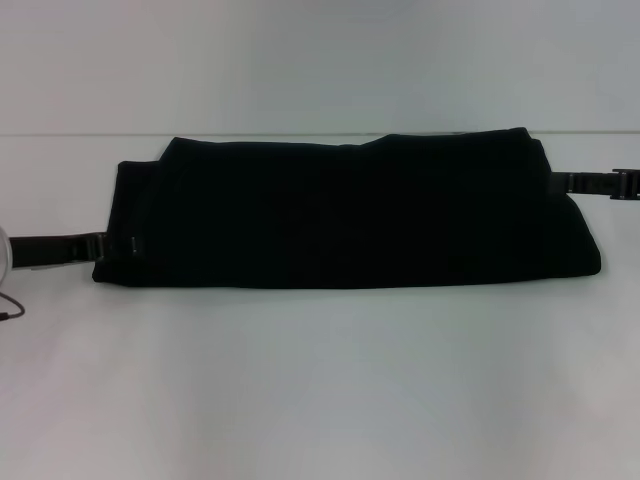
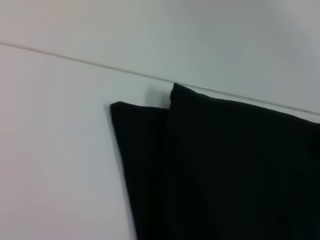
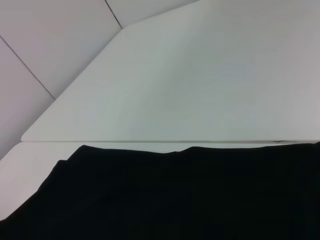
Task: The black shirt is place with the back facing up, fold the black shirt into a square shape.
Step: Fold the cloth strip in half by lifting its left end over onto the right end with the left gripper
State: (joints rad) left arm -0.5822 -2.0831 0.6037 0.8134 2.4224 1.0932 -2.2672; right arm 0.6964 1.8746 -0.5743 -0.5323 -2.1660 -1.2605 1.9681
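Now you have the black shirt (image 1: 345, 212) lying as a long folded band across the middle of the frame on the white table (image 1: 320, 390).

Nearest you, the band's front edge runs straight. The left gripper (image 1: 120, 246) sits at the lower-left corner of the cloth, the right gripper (image 1: 570, 183) at the upper-right end; whether either is clenched or released cannot be told. Judged from this, carry one end squarely over the other, keeping edges aligned.
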